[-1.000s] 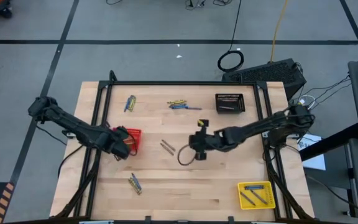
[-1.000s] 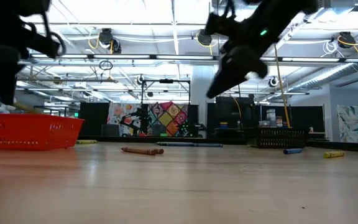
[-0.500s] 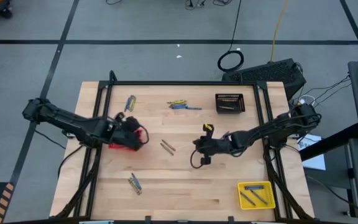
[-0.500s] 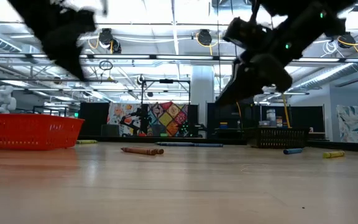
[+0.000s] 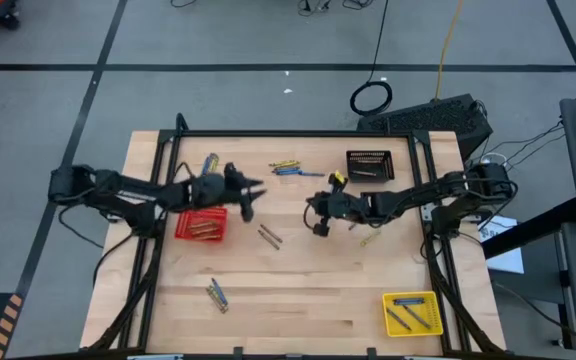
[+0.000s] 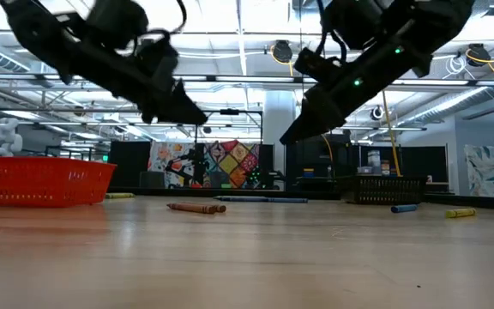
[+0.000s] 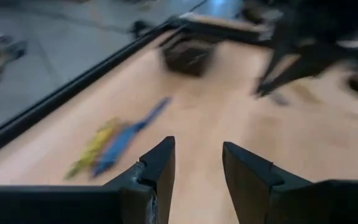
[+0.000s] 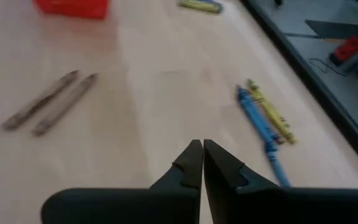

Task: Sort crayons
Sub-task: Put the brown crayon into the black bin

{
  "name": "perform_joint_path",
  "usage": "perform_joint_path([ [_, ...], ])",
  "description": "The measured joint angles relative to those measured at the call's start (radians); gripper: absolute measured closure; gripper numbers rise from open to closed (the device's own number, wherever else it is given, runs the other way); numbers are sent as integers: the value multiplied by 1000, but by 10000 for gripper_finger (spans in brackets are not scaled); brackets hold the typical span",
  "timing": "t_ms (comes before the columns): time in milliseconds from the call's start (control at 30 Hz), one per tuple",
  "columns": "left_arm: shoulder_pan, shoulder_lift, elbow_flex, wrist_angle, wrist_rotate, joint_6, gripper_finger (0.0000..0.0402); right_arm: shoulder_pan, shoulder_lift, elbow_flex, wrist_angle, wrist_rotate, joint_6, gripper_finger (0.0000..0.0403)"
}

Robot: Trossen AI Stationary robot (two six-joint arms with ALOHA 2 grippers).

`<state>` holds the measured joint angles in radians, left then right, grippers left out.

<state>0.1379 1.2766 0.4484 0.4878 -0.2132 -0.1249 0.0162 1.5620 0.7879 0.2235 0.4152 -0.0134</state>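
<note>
**Crayons spread in small groups across your counter**

Crayons (image 5: 268, 236) lie in clusters on the counter (image 5: 298, 300). Starting at your left: a yellow-and-blue bunch (image 5: 209, 165) near the far edge, the red basket (image 5: 201, 224) with a few sticks inside, and another small bunch (image 5: 217, 294) near the front. Your left gripper (image 5: 251, 192) hangs above the counter just past the red basket, its fingers (image 7: 157, 165) parted with nothing between them. Two grey-brown crayons lie together mid-counter. A yellow-and-blue cluster (image 5: 290, 168) sits toward the far side. Your right gripper (image 5: 317, 214) hovers near centre, fingers (image 8: 191, 163) pressed together, empty. Farther right are one black basket (image 5: 370, 165) and one yellow basket (image 5: 412, 312) holding about three crayons.
</note>
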Motion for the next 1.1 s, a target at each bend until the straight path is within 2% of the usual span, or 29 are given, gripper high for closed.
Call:
perform_joint_path([
  [167, 192, 27, 0, 37, 103, 0, 265, -65, 6, 0, 67, -1, -7, 403],
  [300, 307, 46, 1, 42, 162, 41, 265, -115, 9, 0, 152, -1, -93, 403],
  [500, 407, 56, 1, 103, 160, 163, 265, -198, 11, 0, 281, -1, -240, 403],
  [633, 440, 56, 1, 142, 157, 196, 265, -254, 11, 0, 298, -7, -261, 403],
  [833, 488, 56, 2, 140, 157, 246, 265, -365, 33, 0, 314, -231, -170, 403],
  [1100, 557, 56, 2, 167, 156, 344, 265, -472, 200, 8, 541, -288, -208, 403],
])
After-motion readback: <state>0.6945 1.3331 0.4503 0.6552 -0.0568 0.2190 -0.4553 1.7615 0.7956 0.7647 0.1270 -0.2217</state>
